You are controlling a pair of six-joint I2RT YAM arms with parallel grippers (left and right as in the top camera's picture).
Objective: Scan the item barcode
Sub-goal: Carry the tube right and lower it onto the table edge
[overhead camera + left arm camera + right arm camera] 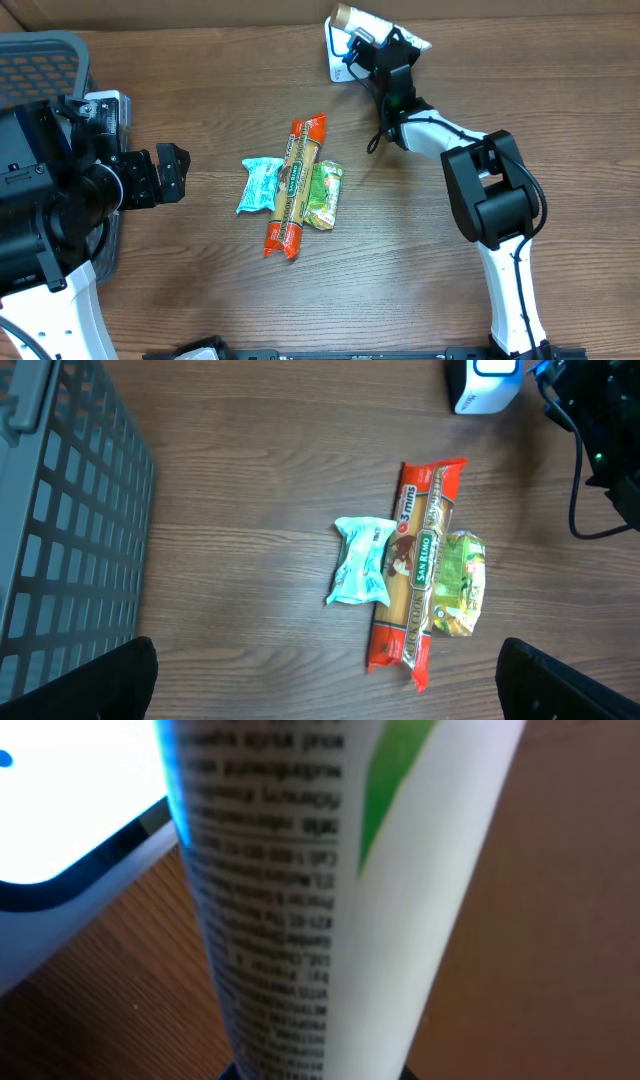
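As the right tool is clenched on the tube, held just above the scanner at the far edge of the surface, I would roll the tube slowly till its barcode, not visible among the print, faces the lit window; left tool released, idle beside the basket

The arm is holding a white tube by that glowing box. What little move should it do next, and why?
Probably roll the tube slightly in place. The right gripper is shut on it beside the lit scanner, but the wrist view shows only small print and a green stripe, no barcode, so it likely needs turning.
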